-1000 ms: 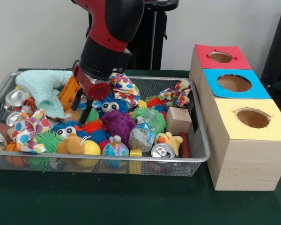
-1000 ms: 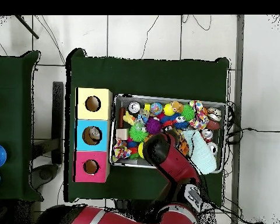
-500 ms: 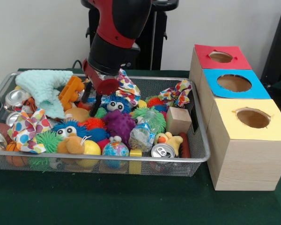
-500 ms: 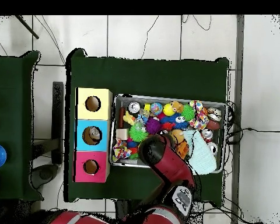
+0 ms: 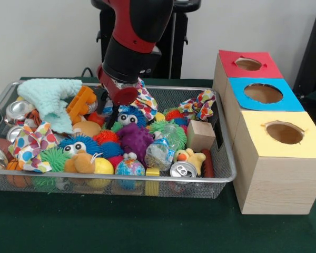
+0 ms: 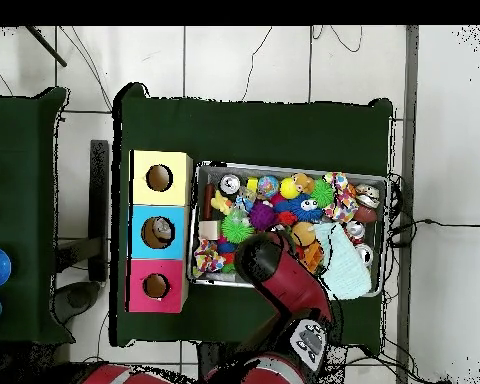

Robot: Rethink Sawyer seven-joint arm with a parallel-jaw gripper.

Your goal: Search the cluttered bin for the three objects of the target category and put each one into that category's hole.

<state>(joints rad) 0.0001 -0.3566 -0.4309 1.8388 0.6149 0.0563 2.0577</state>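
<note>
The wire mesh bin holds a heap of toys; it also shows in the overhead view. A wrinkly bundle of clear film lies near the bin's front, between the purple spiky ball and the yellow duck. A second clear bundle seems to sit just behind it on the green spiky ball. My gripper hangs open and empty over the toys at the bin's back middle, left of both bundles. The red-topped box's hole is at the far right, and in the overhead view. In the overhead view my arm hides the gripper.
The blue-topped box and the yellow-topped box stand in a row with the red one. The bin also holds polka-dot cloths, silver cans, a teal cloth, a wooden block and an orange toy.
My gripper has moved right and toward the bin's back in the front view, from beside the orange toy to above the blue fuzzy toy with eyes. Nothing was picked up.
</note>
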